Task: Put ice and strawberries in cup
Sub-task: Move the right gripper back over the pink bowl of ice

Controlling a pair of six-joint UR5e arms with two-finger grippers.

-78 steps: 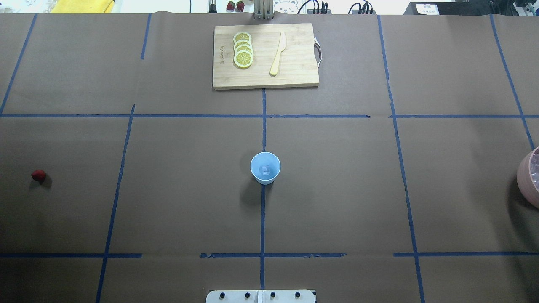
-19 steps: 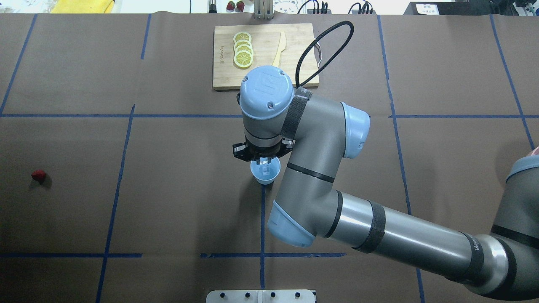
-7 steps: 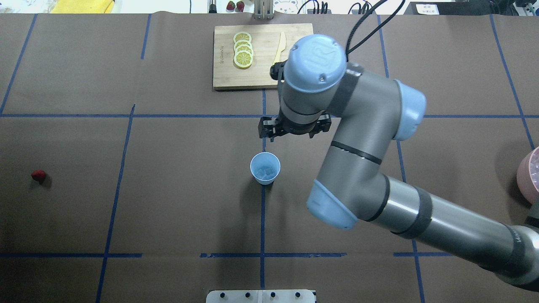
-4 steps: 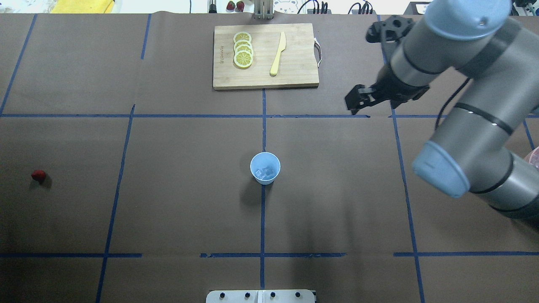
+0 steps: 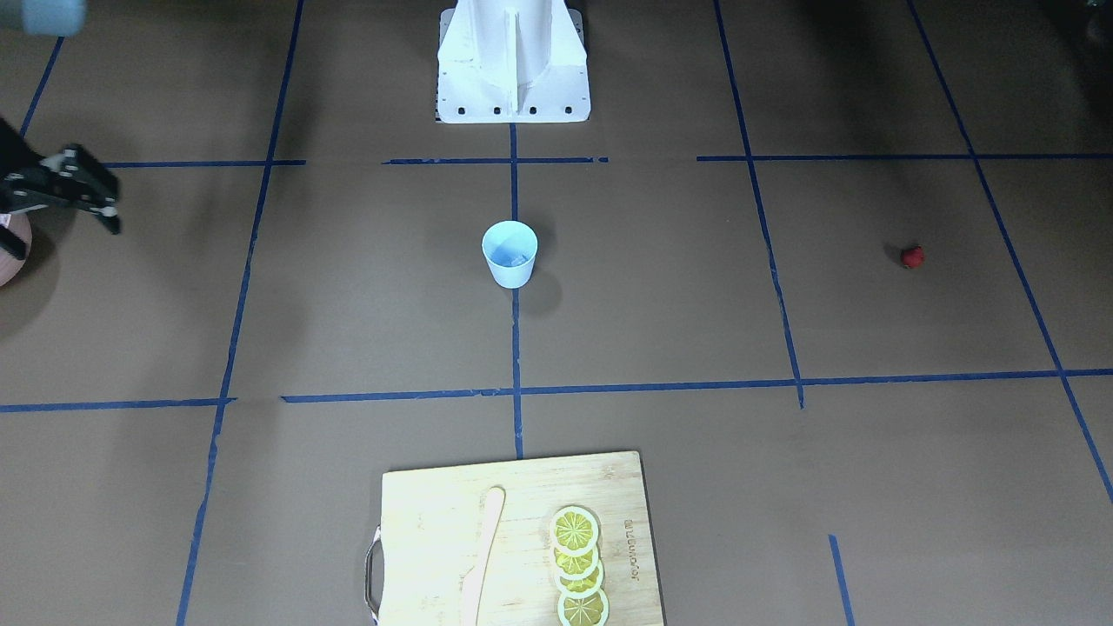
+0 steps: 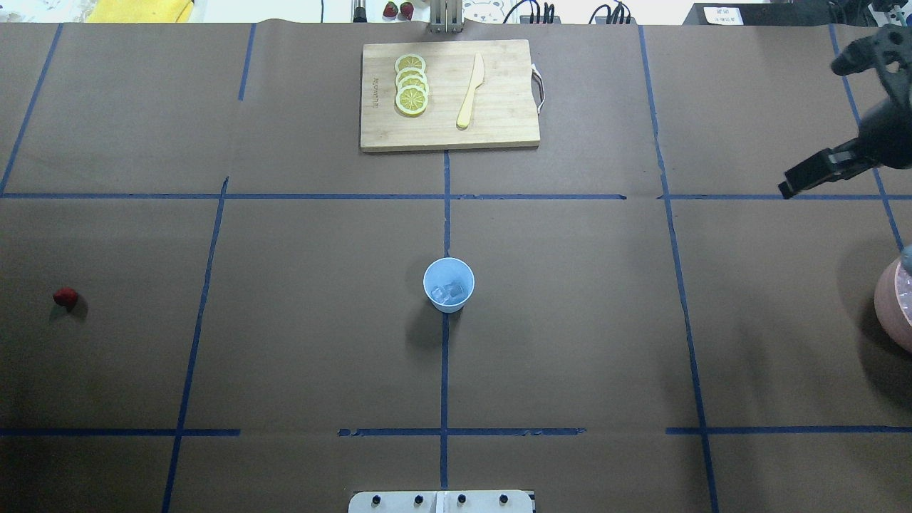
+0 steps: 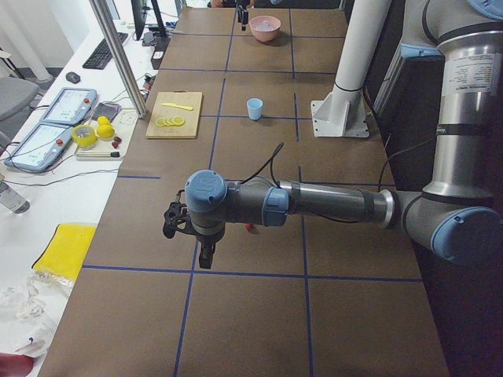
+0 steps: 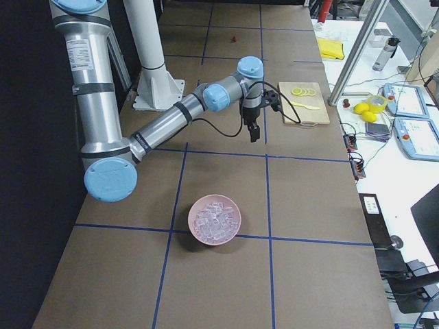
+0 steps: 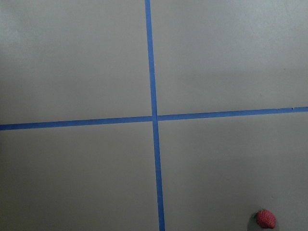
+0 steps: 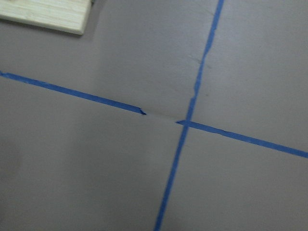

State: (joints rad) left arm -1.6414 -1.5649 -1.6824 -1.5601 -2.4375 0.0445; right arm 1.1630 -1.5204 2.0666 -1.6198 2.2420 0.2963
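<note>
The pale blue cup (image 6: 449, 285) stands at the table's middle with clear ice cubes (image 6: 450, 291) in it; it also shows in the front-facing view (image 5: 509, 252). The red strawberry (image 6: 65, 298) lies alone at the far left, also in the left wrist view (image 9: 265, 219). My right gripper (image 5: 56, 204) hangs open and empty at the far right, beyond the pink bowl (image 8: 215, 219). My left gripper (image 7: 192, 236) hovers near the strawberry (image 7: 250, 228); I cannot tell if it is open or shut.
The pink bowl (image 6: 896, 306) at the right edge holds several ice cubes (image 8: 215, 218). A wooden cutting board (image 6: 449, 96) at the back carries lemon slices (image 6: 411, 85) and a wooden knife (image 6: 470, 91). Blue tape lines cross the brown table.
My right gripper was over the cup, rose, and swung off to the right toward the pink bowl. The cup holds one more ice cube than at first.
</note>
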